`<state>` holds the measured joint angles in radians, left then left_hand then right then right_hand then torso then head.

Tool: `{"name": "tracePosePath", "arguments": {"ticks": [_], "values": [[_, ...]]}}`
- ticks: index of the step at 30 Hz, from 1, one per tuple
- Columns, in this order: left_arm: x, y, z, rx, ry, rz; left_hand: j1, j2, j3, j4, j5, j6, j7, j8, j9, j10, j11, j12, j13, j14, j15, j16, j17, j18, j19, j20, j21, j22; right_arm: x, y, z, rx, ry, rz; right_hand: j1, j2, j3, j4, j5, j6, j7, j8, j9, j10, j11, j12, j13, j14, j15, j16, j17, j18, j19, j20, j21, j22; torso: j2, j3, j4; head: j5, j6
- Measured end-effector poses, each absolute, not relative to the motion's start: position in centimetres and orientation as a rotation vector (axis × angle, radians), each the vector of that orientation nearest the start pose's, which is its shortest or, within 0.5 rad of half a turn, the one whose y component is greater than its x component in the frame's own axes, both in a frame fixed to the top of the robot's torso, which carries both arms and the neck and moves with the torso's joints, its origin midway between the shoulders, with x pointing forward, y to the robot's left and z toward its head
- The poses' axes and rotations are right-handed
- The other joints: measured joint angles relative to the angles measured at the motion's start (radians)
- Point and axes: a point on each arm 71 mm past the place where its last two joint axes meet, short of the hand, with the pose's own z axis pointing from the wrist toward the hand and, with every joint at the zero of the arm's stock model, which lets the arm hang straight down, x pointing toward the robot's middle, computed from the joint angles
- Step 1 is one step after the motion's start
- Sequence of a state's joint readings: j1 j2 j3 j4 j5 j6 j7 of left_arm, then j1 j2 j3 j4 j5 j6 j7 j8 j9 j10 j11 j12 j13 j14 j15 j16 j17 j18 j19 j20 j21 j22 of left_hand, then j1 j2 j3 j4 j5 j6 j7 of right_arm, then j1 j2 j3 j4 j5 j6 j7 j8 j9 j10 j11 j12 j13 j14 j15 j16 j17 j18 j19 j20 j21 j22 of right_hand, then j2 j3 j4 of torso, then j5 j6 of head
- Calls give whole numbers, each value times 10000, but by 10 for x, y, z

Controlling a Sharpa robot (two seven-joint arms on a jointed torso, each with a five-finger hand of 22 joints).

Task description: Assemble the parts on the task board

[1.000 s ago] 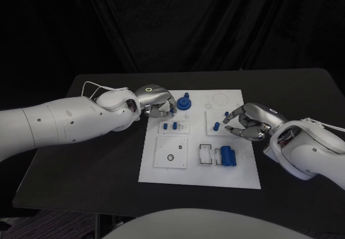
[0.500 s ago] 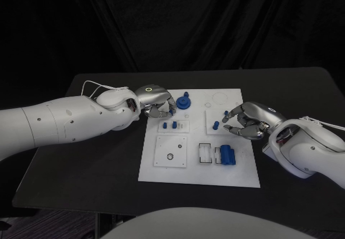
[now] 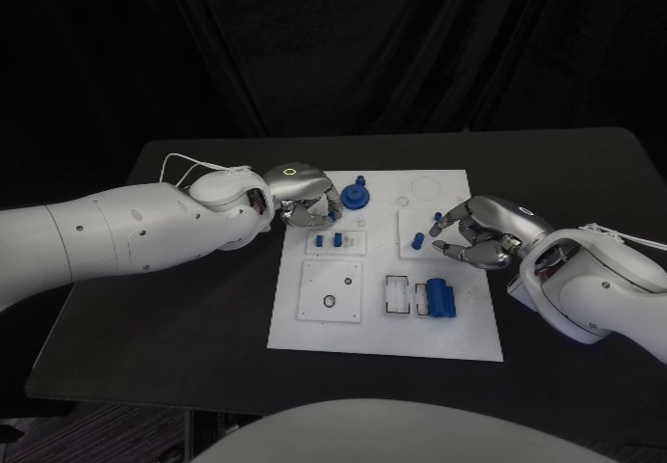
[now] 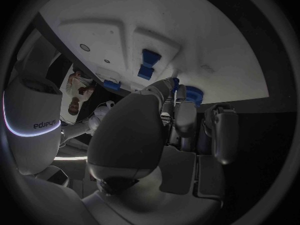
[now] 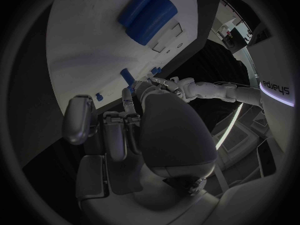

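White task board (image 3: 472, 342) carries blue parts — left robot hand (image 3: 307, 204) at ten o'clock seems to pinch one (image 4: 175, 83), right robot hand's (image 3: 480, 233) grip unclear — lower squarely.

Black table (image 3: 167, 318), matte dark top, spans most of the head view from mid-frame down to the lower part; far corners rounded. One item lies directly on it: the white task board (image 3: 472, 342), a rectangular plate set lengthwise near frame centre, slightly right of the table's middle. Board lies flat, edges roughly parallel to the table sides. Bare tabletop visible all round it, widest at lower left of frame.
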<state>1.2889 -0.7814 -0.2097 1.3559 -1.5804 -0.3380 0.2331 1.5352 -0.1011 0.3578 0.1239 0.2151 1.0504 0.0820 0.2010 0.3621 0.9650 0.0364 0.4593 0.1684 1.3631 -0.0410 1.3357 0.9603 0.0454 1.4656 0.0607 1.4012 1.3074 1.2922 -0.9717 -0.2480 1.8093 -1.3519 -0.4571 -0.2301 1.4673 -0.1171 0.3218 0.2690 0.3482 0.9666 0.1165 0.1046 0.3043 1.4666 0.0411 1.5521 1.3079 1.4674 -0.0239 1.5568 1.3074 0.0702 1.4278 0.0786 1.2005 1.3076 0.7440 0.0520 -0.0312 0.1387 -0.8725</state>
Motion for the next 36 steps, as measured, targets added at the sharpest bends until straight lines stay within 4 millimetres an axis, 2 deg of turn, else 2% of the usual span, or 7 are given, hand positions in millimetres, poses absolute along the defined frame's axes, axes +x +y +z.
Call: {"name": "tracePosePath", "arguments": {"ticks": [36], "values": [[496, 197, -206, 5849, 15996, -7200, -39, -39, 28, -27, -1, -37, -36, -76, 22, -39, 36, -78, -1, -217, 1, -176, -340, 0, -109, 35, -276, 0, 417, -191, -193, -413, 17400, 7070, 0, 0, 28, -28, 0, 0, 0, 0, -8, 0, 0, -100, -4, 0, 0, -40, 0, 0, 0, 0, 0, -2, -12, 1, -6, 61, -3]]}}
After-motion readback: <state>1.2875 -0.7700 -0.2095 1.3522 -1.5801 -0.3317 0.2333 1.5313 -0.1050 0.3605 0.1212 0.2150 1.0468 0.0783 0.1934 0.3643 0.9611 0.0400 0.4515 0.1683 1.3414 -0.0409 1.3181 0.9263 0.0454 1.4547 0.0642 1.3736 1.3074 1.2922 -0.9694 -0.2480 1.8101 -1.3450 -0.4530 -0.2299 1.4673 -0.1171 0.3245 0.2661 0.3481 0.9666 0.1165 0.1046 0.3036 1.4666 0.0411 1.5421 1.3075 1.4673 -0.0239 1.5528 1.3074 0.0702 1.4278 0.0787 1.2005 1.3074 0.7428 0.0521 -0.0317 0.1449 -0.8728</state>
